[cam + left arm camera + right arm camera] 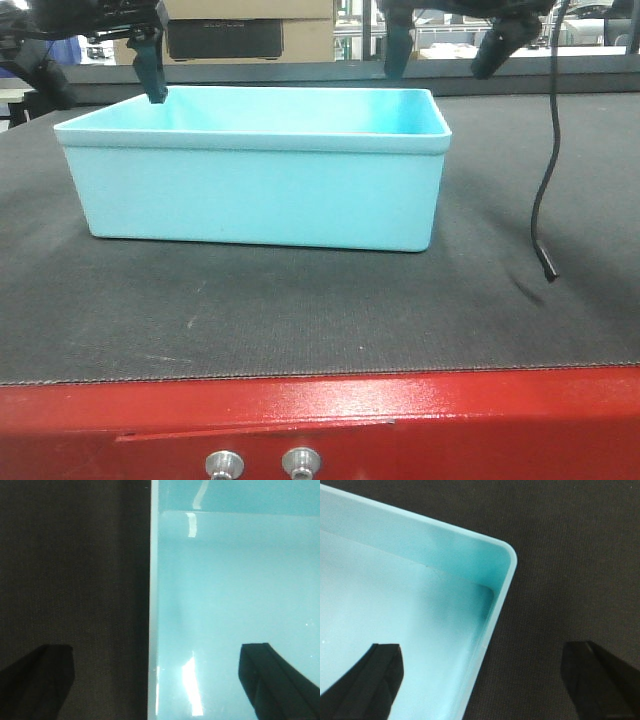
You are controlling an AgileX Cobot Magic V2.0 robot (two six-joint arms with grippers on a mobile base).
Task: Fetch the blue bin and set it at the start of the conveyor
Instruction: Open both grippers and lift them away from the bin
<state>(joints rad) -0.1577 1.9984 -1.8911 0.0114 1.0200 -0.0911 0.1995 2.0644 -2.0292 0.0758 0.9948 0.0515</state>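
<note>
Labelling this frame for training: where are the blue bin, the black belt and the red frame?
blue bin (260, 190): front view, middle of its near wall.
black belt (300, 310): front view, bare patch before the bin.
red frame (450, 420): front view, its front face.

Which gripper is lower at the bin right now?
The right gripper: in the front view its finger dips past the bin rim, while the left gripper's finger ends just above it.

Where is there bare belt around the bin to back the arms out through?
Bare belt lies between the blue bin and the red frame, and right of the bin up to the hanging cable. Crowded: the bin's end walls, straddled by the open left gripper and right gripper.
</note>
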